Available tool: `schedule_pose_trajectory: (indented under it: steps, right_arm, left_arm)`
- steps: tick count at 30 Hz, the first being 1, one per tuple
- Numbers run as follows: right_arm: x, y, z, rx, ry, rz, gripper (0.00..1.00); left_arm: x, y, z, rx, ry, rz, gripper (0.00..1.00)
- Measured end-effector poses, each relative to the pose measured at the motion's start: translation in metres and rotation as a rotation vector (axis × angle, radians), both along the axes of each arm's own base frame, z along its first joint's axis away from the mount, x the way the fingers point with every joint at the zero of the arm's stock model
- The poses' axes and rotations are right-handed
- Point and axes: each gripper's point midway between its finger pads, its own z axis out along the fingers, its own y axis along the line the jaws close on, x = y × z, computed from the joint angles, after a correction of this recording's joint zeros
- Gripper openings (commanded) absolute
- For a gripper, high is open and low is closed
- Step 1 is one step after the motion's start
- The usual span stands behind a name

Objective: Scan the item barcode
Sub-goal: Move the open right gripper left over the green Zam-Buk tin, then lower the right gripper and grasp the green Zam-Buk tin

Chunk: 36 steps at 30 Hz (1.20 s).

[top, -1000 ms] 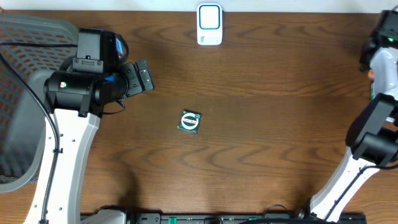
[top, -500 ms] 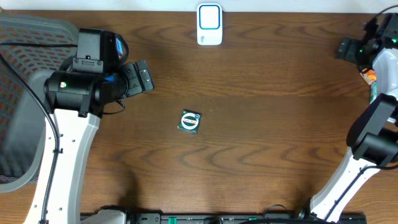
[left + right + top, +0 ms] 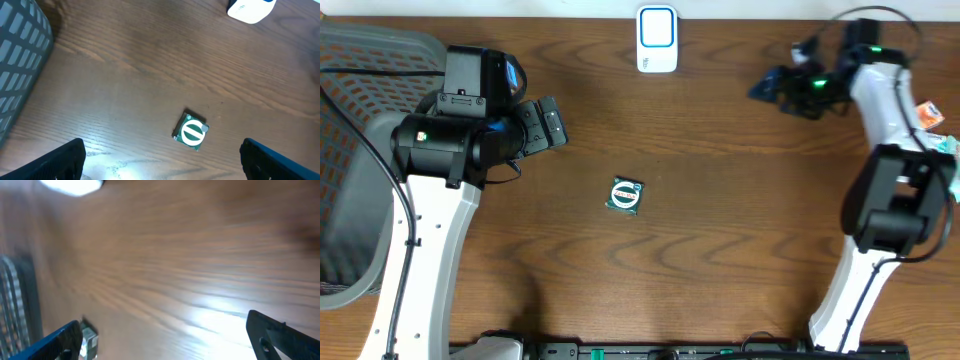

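Item: small green-and-white square packet (image 3: 625, 196), flat on the wooden worktop (image 3: 740, 260) at mid-frame, nothing touching it. White barcode scanner (image 3: 657, 40) at top centre. Both spread wide and empty: left claw (image 3: 550, 124) at upper left, right claw (image 3: 767, 86) at upper right. Right wrist view blurred.

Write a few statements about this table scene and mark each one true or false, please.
1. The small green square packet with a white circle lies on the brown wooden table, touched by no gripper. True.
2. The left gripper is shut on the packet. False: it is open, empty and apart from it.
3. The white and blue scanner stands at the table's far edge. True.
4. The right gripper holds the scanner. False: it is open, empty, off to the scanner's side.
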Motion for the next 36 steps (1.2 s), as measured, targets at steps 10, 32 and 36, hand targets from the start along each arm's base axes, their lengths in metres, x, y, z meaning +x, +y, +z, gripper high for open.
schedule_pose_trajectory:
  steps: [10,32,36]
  right_arm:
    - [-0.065,0.128,-0.024,-0.02,0.138,0.282,0.99]
    - [-0.137,0.232,-0.055,-0.397,0.326,0.062,0.99]
    - [-0.144,0.24,-0.057,-0.449,0.324,-0.002,0.99]
  left_arm:
    - [0.0,0.0,0.0,0.0,0.0,0.0,0.98]
    - [0.0,0.0,0.0,0.0,0.0,0.0,0.98]
    - [0.0,0.0,0.0,0.0,0.0,0.0,0.98]
